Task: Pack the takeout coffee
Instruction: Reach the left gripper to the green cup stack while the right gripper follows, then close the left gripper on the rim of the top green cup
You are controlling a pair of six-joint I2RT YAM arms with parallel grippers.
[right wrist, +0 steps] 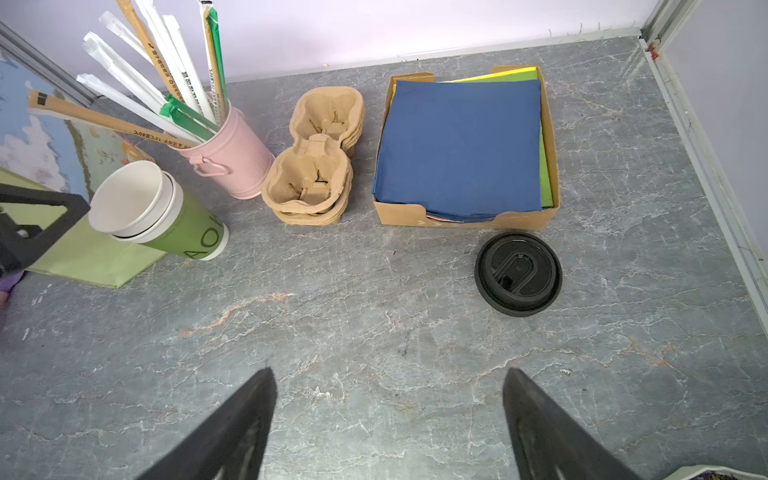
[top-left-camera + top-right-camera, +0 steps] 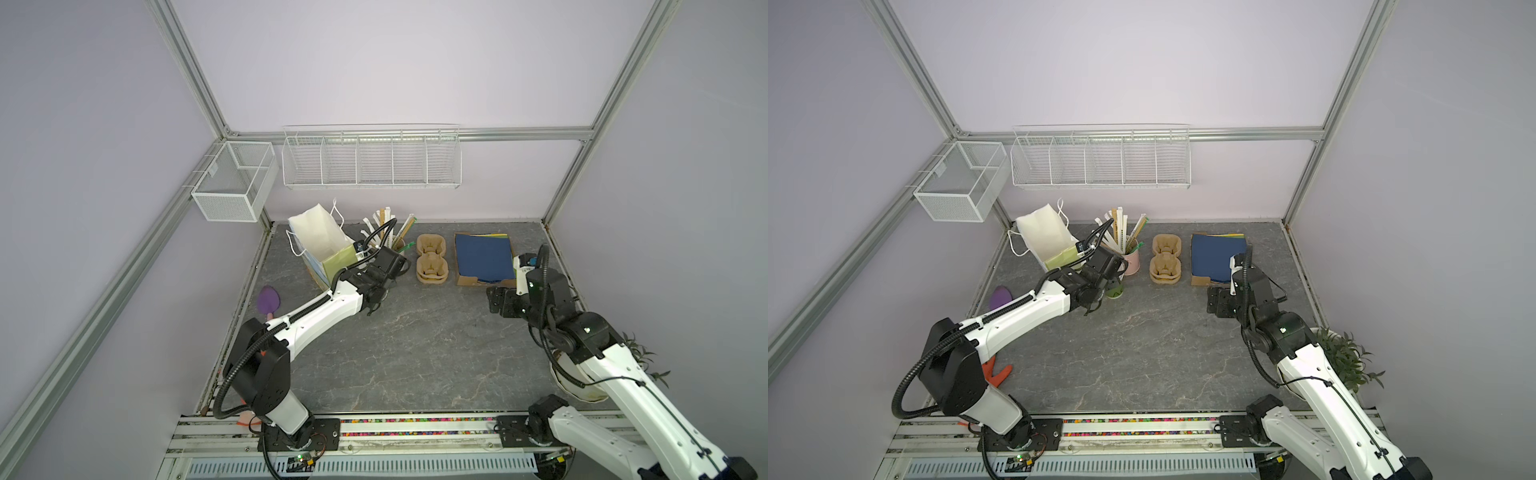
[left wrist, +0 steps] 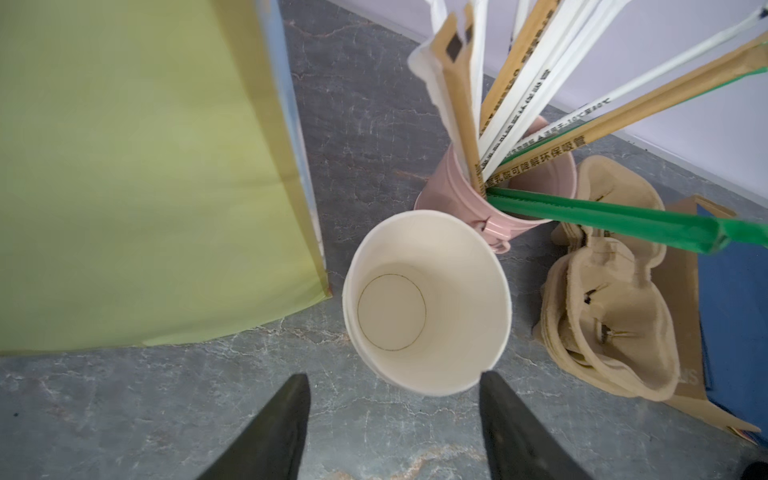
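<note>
Well forward, left arm (image 2: 320,313) at the green cup (image 1: 187,235), jaws apart; right arm (image 2: 590,332) folded, jaws wide.

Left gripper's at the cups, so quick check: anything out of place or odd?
A white-lined cup sits nested in the green cup, rim proud. The black lid lies alone on the table by the napkin box, on no cup. No spill.

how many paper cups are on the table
2: a white-lined cup nested inside the green paper cup, beside the paper bag and the pink straw bucket. More may be hidden in the stack.
</note>
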